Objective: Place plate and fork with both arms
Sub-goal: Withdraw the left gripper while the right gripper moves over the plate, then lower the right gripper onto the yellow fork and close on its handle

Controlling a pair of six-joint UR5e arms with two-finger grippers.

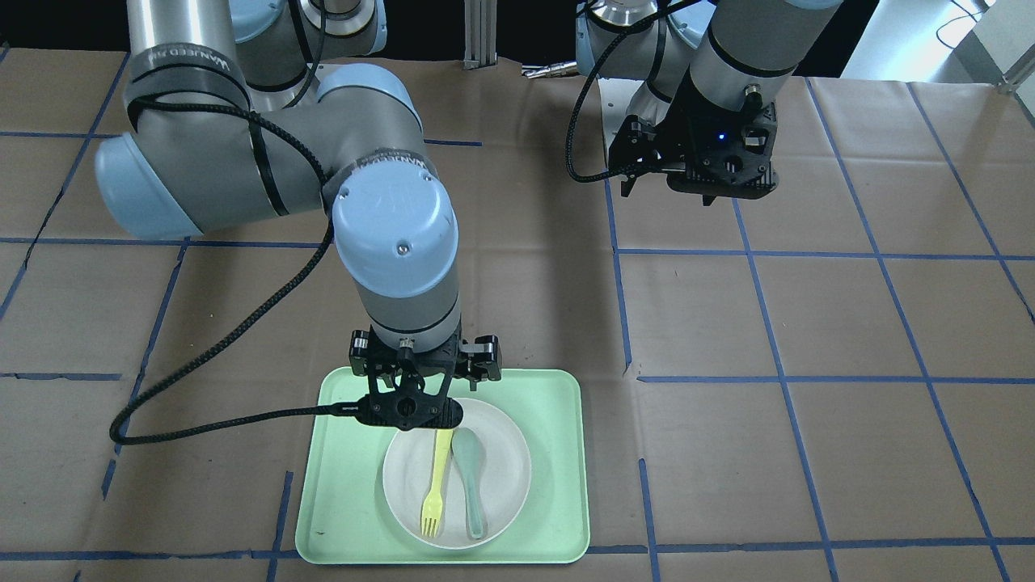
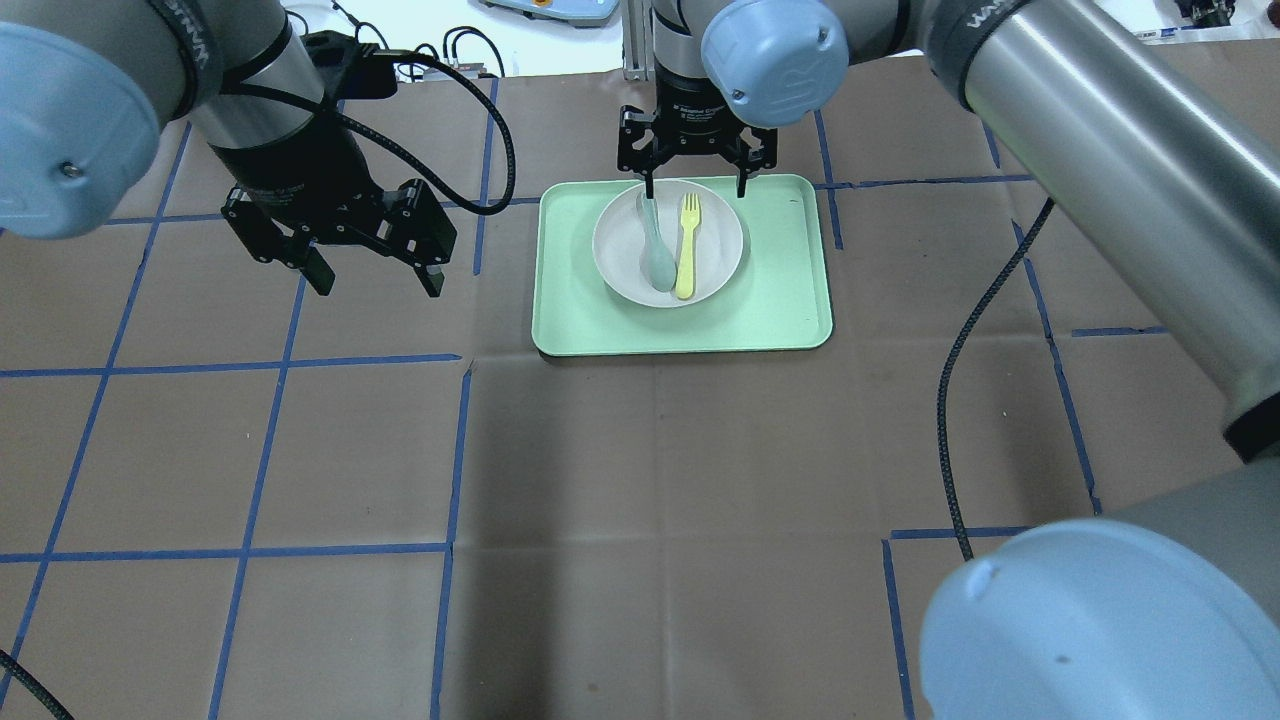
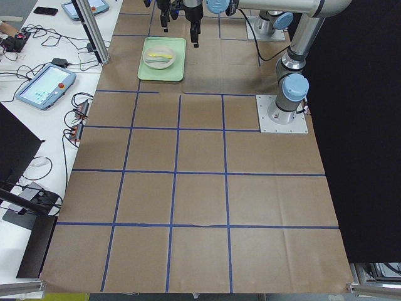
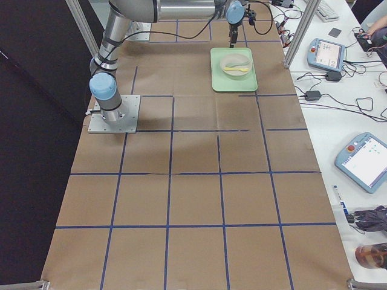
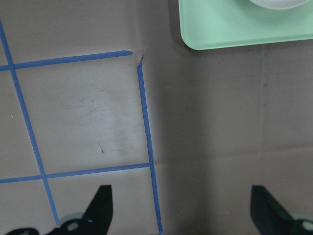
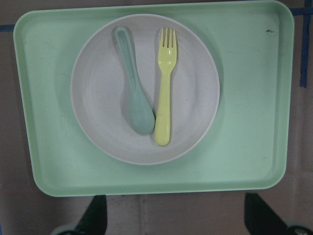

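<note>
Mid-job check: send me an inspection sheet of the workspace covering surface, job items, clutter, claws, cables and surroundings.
Surface: brown paper-covered table with a blue tape grid.
Job's things: round off-white plastic plate sits on the rectangular mint-green tray; small light-yellow plastic fork lies in the plate.
Clutter: grey-green spoon in the plate beside the fork.
Claws: right claw open, above the plate, holding nothing; left claw open, over the table beside the tray.
Cables: black braided cable from the right wrist loops low beside the tray.
Surroundings: teach pendant and wires on side benches.
</note>
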